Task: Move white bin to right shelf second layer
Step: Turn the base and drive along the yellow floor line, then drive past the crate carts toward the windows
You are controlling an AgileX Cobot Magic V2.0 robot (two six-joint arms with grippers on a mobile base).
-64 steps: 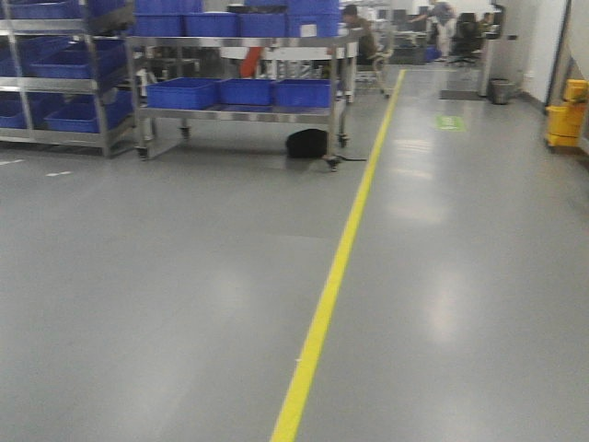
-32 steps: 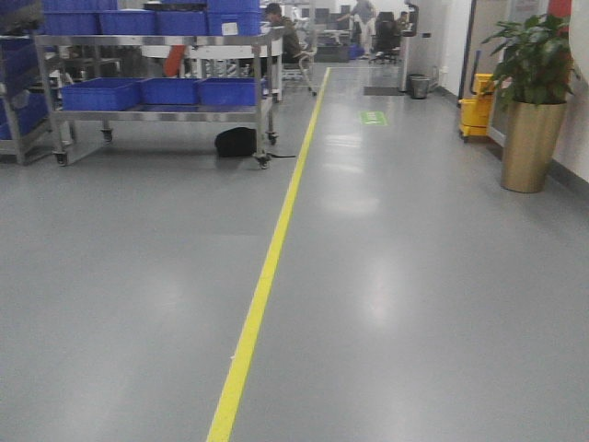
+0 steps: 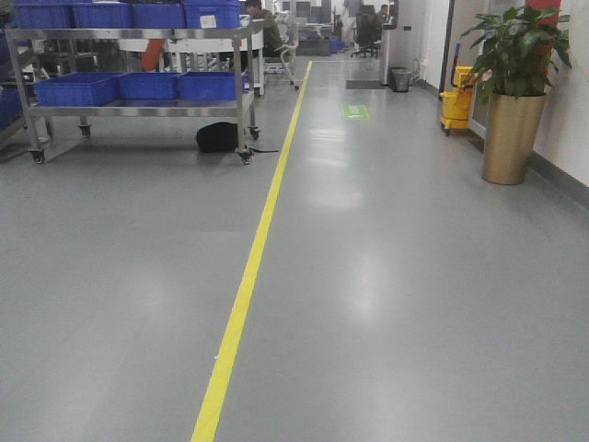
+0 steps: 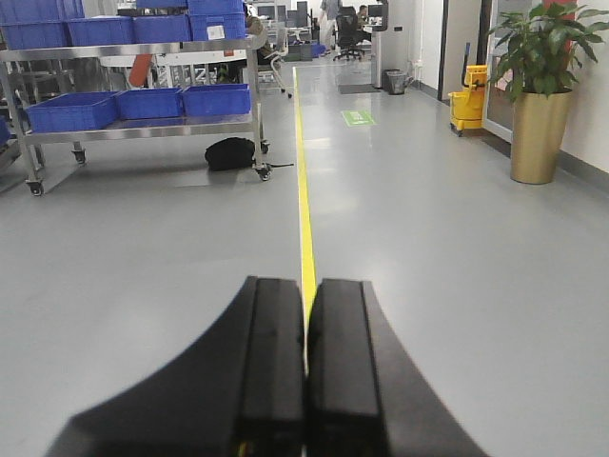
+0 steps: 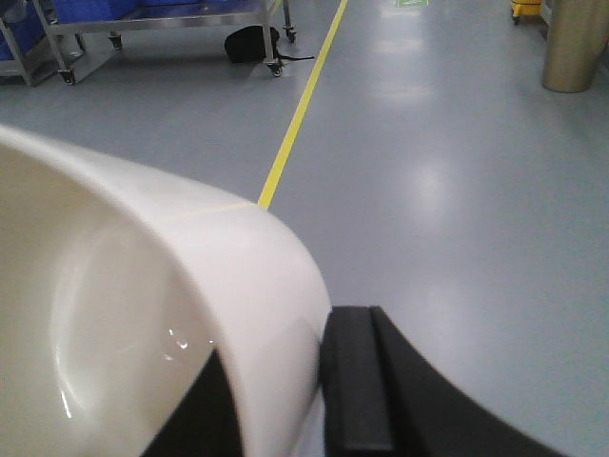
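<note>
"As the right hand (image 5: 276,386) heads the list, what does it hold?"

"Item one: the white bin (image 5: 143,314) — cream, glossy, rounded at the corner. Its wall is pinched between the black fingers (image 5: 357,381), one outside and the other dark against the inside. The bin fills the lower left of the right wrist view, with the grey floor (image 5: 457,190) showing beyond it."

"And the left hand (image 4: 304,371)?"

"Item two: fingers pressed flat together, gripping nothing, pointing along the yellow floor line (image 4: 304,228)."

"Surroundings?"

"Item three: a wheeled steel cart (image 3: 245,92), left of the line, with blue crates (image 3: 147,85) on both its levels. Item four: a black bag (image 3: 217,137) on the floor by the cart's near right wheel. Item five: a potted plant (image 3: 513,133) in a gold pot against the right wall. Item six: a yellow mop bucket (image 3: 456,97) just beyond the plant. Item seven: a green floor marking (image 3: 355,111), right of the line and well down the aisle."

"Is the bin's inside visible?"

"Only part — smooth, with small highlights. The rest cannot be told."
</note>
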